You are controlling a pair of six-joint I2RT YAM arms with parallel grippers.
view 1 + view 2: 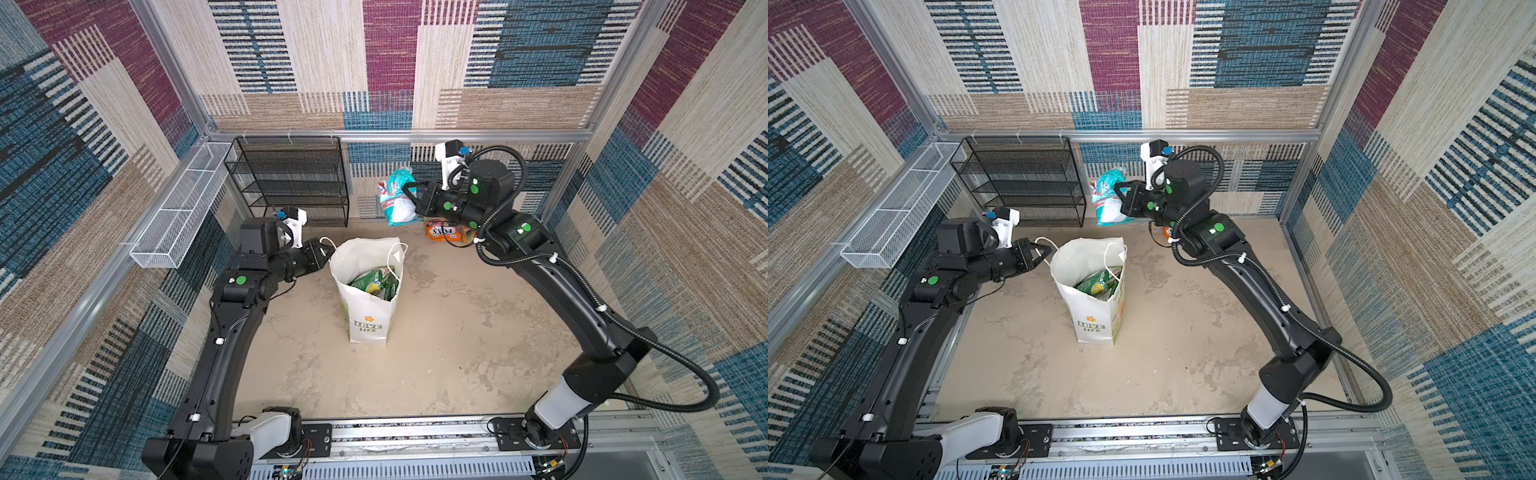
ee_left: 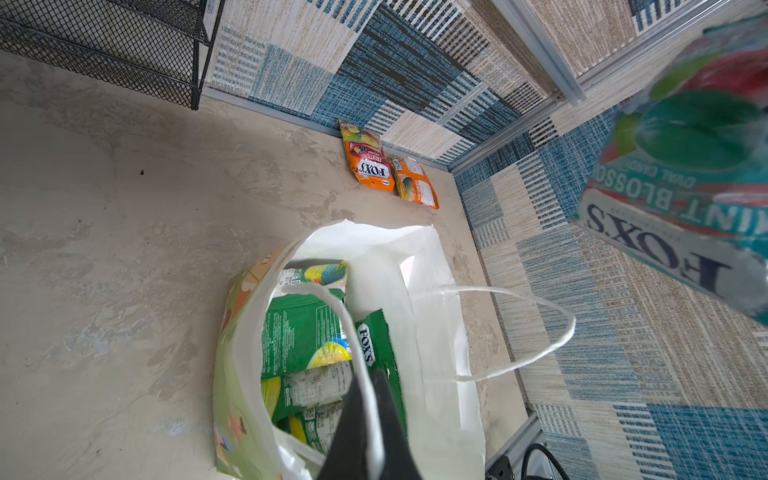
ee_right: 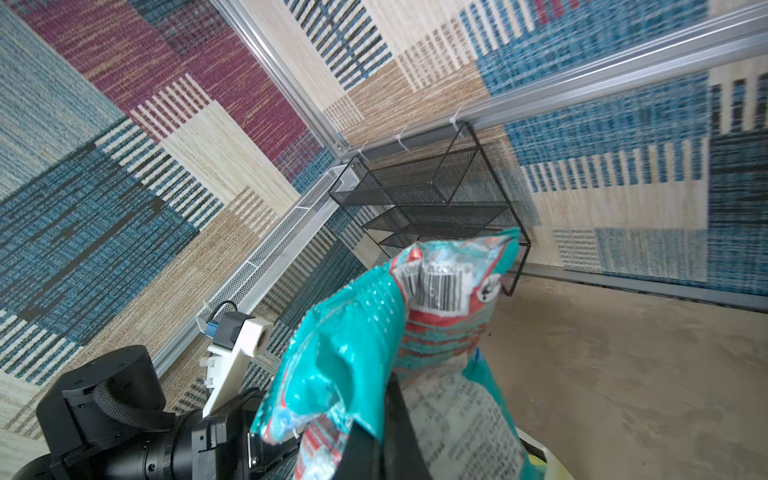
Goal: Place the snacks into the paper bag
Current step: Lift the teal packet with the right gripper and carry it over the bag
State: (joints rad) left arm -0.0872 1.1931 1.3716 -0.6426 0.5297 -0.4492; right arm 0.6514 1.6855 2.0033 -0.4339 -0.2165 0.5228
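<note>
My right pincer (image 1: 412,195) is clamped shut on the teal-white packet (image 1: 397,205), which hangs at the upper middle of both top views, its long axis running up and down the frame. The paper bag (image 1: 368,320) stands on the desk (image 1: 436,332) at the centre of the frame, so its open mouth lies below and to the left of that packet, well apart from it. I judge that offset is what my next move turns on: carry the packet leftward over the mouth, then lower it end-first. My left pincer (image 1: 328,249), the nearer one to the bag, is closed on its cord handle (image 2: 307,290) at the left rim, holding the mouth open. Green packets (image 2: 303,332) already lie inside, and two orange packets (image 2: 370,166) wait on the desk under my right arm, to the upper right of the bag
</note>
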